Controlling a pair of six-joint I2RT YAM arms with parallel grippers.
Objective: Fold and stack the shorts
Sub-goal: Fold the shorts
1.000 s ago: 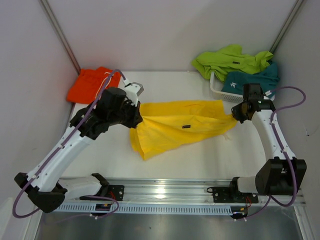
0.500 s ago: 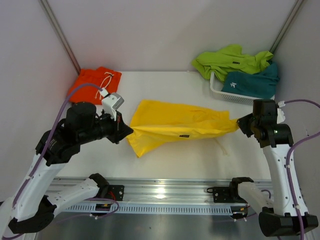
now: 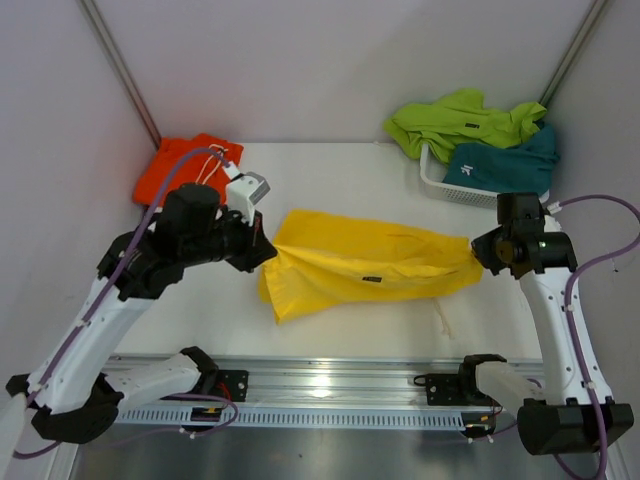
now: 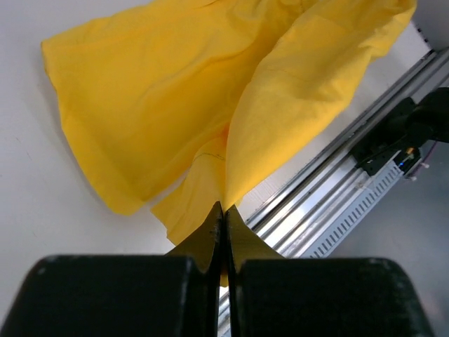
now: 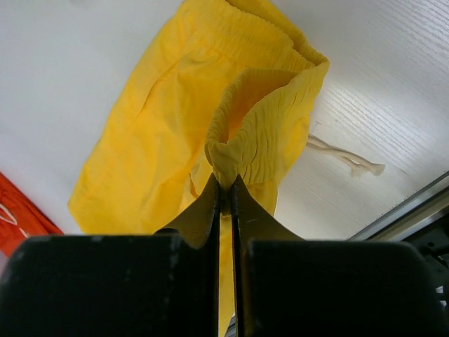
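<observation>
Where gripped, yellow shorts (image 3: 370,262): held at both ends.
Left gripper (image 4: 223,216): closed on fabric.
Right gripper (image 5: 224,188): closed on waistband (image 5: 270,133).

White table (image 3: 350,175), plain pale walls (image 3: 330,60)

Left gripper (image 4: 223,210): fingers pressed tight together, a thin fold of the yellow shorts (image 4: 175,98) pinched between the tips. Cloth fans out from the pinch in two loose lobes over the white bench (image 4: 35,203). Slotted metal rail (image 4: 330,189) along the bench edge, black bracket (image 4: 414,126) mounted on it.
</observation>
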